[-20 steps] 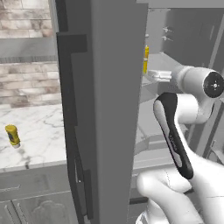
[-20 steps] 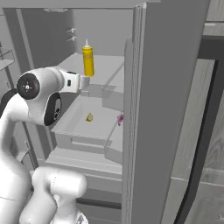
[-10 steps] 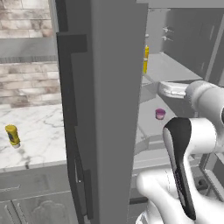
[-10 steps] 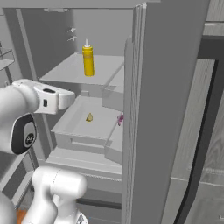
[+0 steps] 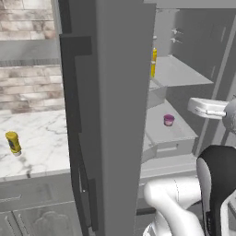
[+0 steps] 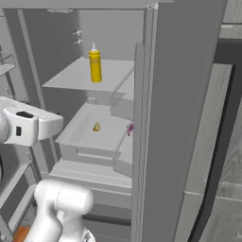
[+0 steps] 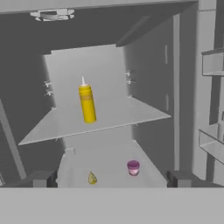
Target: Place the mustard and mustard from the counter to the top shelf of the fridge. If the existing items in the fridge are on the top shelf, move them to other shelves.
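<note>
The tall slim mustard (image 7: 87, 103) stands upright on the fridge's top shelf (image 7: 131, 114), also seen as the yellow bottle (image 6: 95, 63). The shorter mustard (image 5: 13, 143) stands on the marble counter (image 5: 44, 154), left of the fridge. On a lower shelf sit the existing items: a pink cup (image 7: 133, 167) and a small yellow wedge (image 7: 92, 178). My gripper (image 7: 111, 178) is open with nothing between its fingers, held back from the fridge's interior, in front of and below the tall bottle. Its white hand (image 6: 28, 125) hangs outside the shelves.
The fridge's dark left door (image 5: 115, 115) stands open between the counter and the interior, hiding most of the tall bottle from the left. The right door (image 6: 184, 118) is open too. Door racks (image 7: 212, 65) line the right side. A brick wall (image 5: 27, 87) backs the counter.
My hand has drawn back and down from the tall mustard, which stays upright on the top shelf. The jaws stay wide apart. The cup and wedge have not moved.
</note>
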